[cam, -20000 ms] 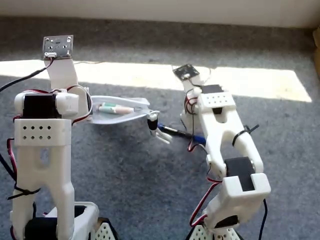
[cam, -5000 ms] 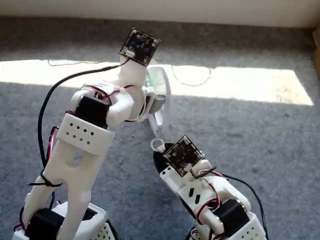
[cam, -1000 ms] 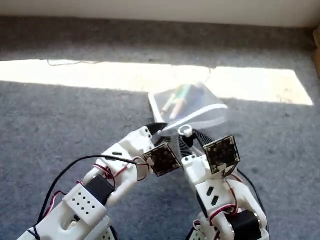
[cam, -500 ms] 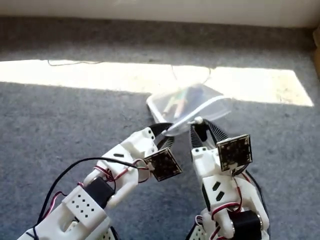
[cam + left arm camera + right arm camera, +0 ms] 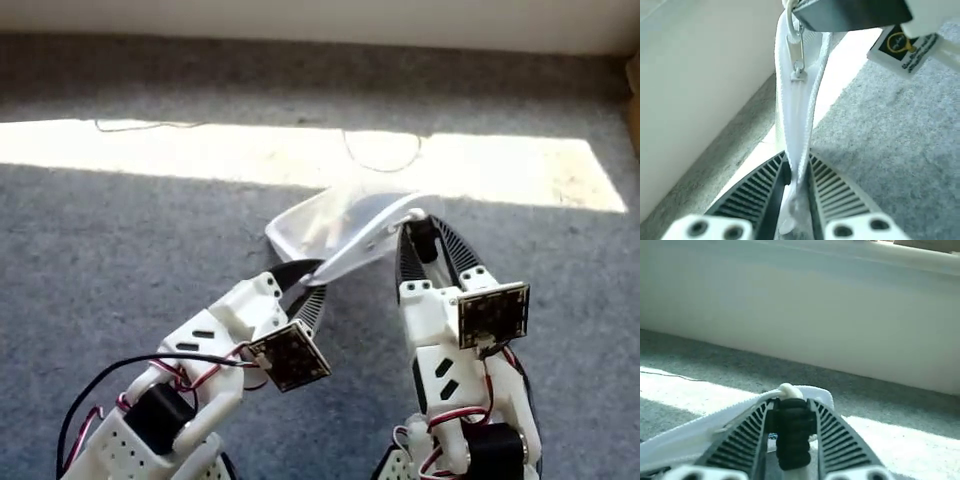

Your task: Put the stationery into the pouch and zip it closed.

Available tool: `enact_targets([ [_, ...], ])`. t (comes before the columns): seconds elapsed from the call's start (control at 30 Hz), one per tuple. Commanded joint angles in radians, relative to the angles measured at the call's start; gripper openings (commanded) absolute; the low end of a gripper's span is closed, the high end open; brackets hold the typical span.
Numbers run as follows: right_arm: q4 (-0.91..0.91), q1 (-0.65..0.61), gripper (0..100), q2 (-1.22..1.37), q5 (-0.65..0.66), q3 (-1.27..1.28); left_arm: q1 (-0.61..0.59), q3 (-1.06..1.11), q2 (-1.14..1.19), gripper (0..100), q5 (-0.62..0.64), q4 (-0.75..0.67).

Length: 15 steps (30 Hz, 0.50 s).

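The clear pouch (image 5: pixel 335 222) hangs above the grey carpet (image 5: pixel 150 240), stretched between both arms. The left gripper (image 5: pixel 796 164) pinches its zip tape (image 5: pixel 790 120) tight as an anchor. The right gripper (image 5: pixel 791 404) is clamped on the zipper pull (image 5: pixel 798 50), apparently to draw it closed.

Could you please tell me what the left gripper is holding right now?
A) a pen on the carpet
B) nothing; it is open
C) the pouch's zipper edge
C: the left wrist view shows the left gripper shut on the white zipper edge of the pouch, the right gripper on the zipper pull.
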Motion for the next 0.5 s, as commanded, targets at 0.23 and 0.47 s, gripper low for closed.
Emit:
enact_targets([
  [0.23, -0.056, 0.077, 0.5, -0.010, 0.063, -0.071, -0.136, -0.033, -0.188, 1, 0.012, 0.158],
  [0.47, -0.084, 0.136, 0.5, -0.010, 0.063, -0.071, -0.140, -0.036, -0.252, 1, 0.014, 0.209],
])
